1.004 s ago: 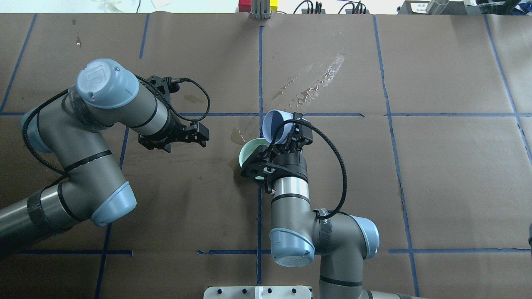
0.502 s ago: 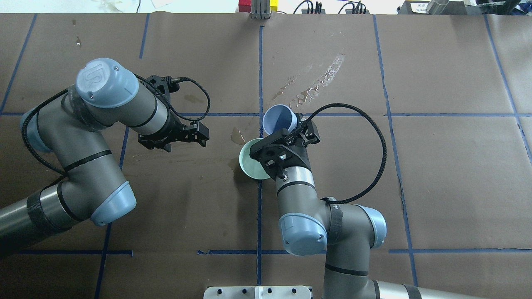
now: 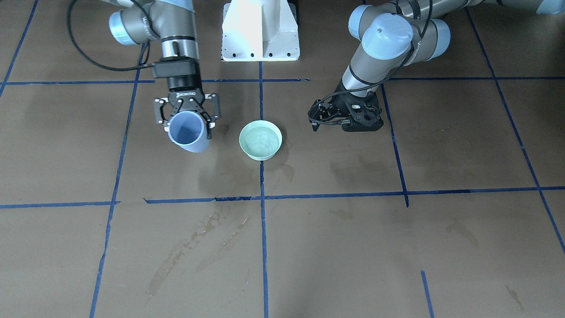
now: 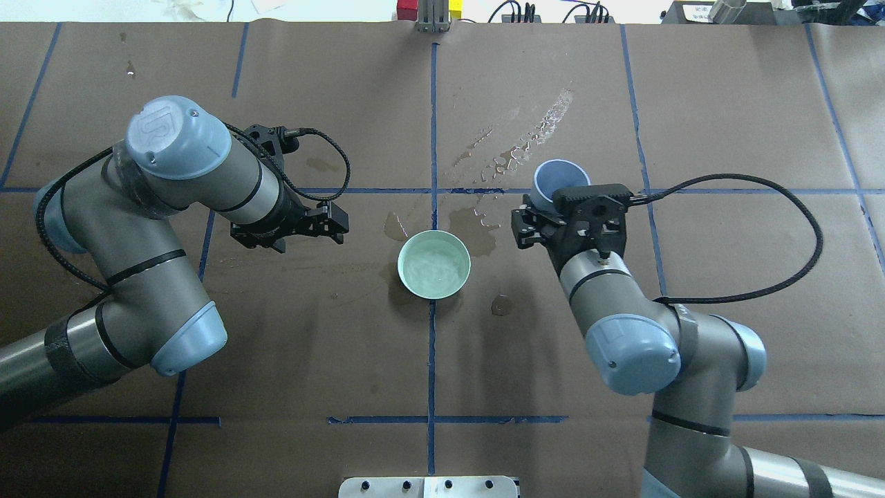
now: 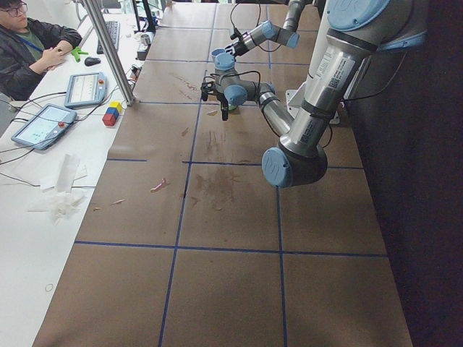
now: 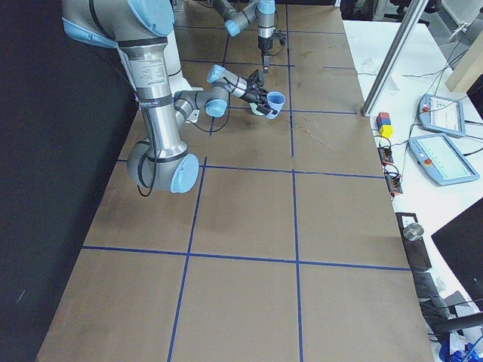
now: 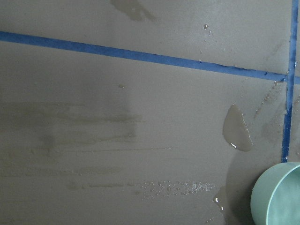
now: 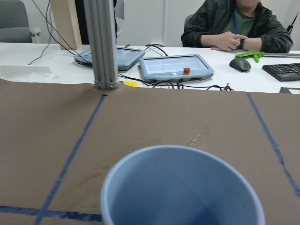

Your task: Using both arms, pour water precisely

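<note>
Overhead exterior: my right jaws grasp the blue cup (image 4: 559, 181), held beside the green bowl (image 4: 402, 257) at bench centre, which contains the water (image 4: 434, 263). My left jaws are released and empty. Pouring appears complete. Next, set the cup down upright.

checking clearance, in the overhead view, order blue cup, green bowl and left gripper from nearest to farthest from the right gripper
1. blue cup, held in the right gripper.
2. green bowl, table centre.
3. left gripper, beyond the bowl, left side.
</note>
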Motion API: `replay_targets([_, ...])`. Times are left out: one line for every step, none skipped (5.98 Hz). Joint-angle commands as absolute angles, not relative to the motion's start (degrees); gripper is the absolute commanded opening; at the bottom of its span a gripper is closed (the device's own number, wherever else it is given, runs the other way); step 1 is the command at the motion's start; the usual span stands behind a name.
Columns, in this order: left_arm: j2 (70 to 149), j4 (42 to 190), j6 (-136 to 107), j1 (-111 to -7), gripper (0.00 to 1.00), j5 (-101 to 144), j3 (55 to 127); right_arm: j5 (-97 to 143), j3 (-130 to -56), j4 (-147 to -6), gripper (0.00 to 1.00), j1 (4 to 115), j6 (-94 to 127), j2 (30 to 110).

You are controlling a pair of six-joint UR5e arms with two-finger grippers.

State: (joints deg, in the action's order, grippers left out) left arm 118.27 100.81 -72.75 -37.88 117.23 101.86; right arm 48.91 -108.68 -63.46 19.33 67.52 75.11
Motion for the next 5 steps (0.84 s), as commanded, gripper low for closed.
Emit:
replay_targets([118.3, 100.8, -72.9, -37.9, 1.00, 117.2, 101.9, 48.7, -109.9, -50.7, 0.00, 21.3, 67.2, 88.7])
replay_targets([118.3, 100.8, -72.9, -37.9, 1.00, 117.2, 101.9, 48.8, -109.3, -44.0, 0.00, 22.5, 67.1, 96.2])
replay_targets([118.3, 100.8, -73.0, -37.9, 1.00, 117.2, 101.9, 48.3, -104.2, -34.3, 0.00, 22.7, 66.9, 100.3])
replay_targets([118.2, 100.8, -73.1, -37.9, 1.00, 117.2, 101.9, 45.9, -96.1, -23.9, 0.00, 22.7, 64.8, 100.7])
replay_targets([118.2, 100.8, -73.1, -37.9, 1.00, 117.2, 102.0, 43.9, -89.4, -14.9, 0.00, 22.8, 62.0, 101.0])
